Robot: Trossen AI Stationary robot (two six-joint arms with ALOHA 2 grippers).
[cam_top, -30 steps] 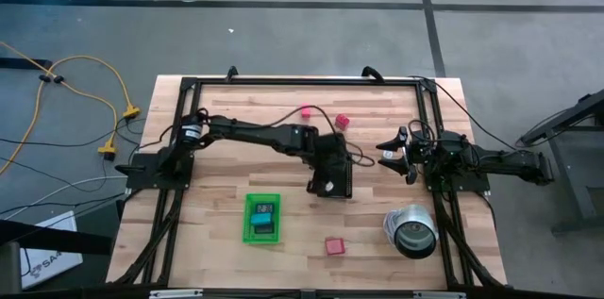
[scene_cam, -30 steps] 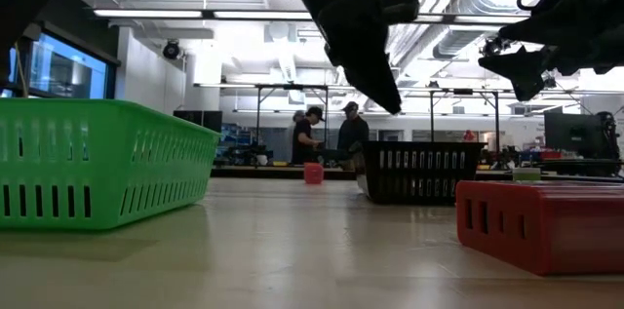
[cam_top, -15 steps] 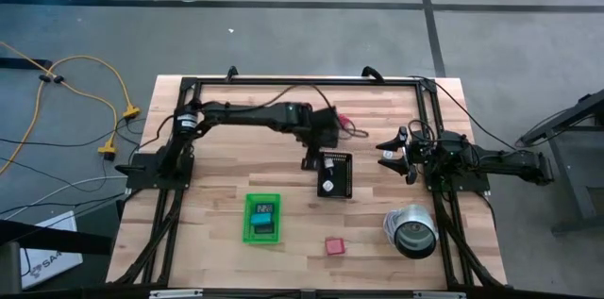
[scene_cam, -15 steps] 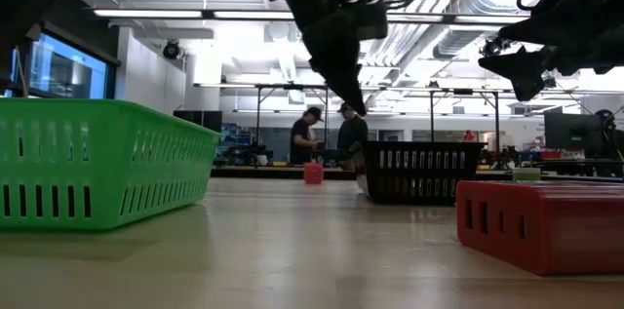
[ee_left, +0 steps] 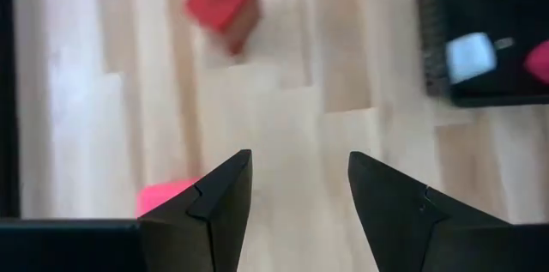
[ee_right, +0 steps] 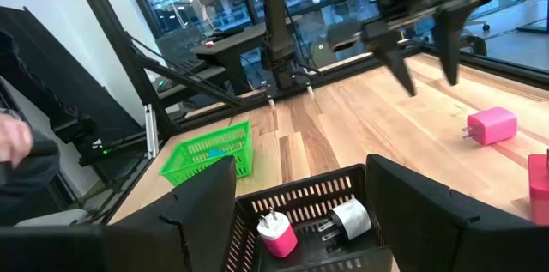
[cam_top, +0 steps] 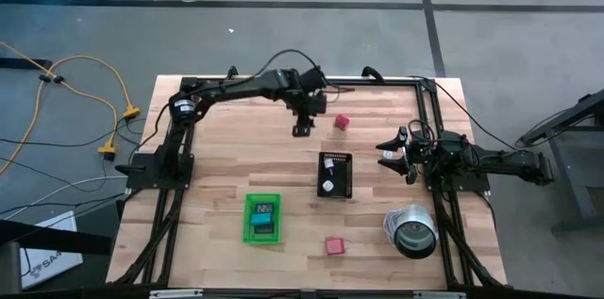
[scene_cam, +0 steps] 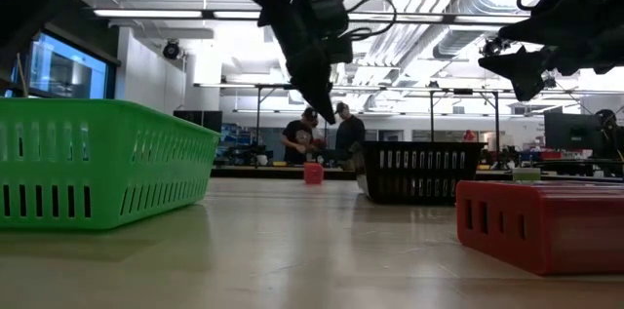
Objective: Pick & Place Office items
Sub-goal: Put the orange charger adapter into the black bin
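My left gripper (cam_top: 302, 130) hangs open over bare table near the far edge, nothing between its fingers (ee_left: 300, 156). A pink item (ee_left: 167, 195) lies on the wood just beside one finger, and a red item (cam_top: 342, 122) lies a little to the right. The black tray (cam_top: 335, 174) at mid-table holds a white piece (ee_right: 347, 219) and a pink piece (ee_right: 276, 233). The green tray (cam_top: 263, 217) holds small dark and blue pieces. A red block (cam_top: 333, 245) lies near the front edge. My right gripper (cam_top: 392, 153) waits open at the right side.
A shiny silver can (cam_top: 412, 230) lies on its side at the front right. A black frame (cam_top: 283, 80) runs around the table's edges. Bare wood lies between the trays and the far edge. People stand in the room beyond the table (scene_cam: 322, 138).
My left gripper has swung from above the black tray toward the table's far edge and a little to the left, staying at about the same height and keeping the same finger gap. It now hangs beside the pink item. The trays and items have not moved.
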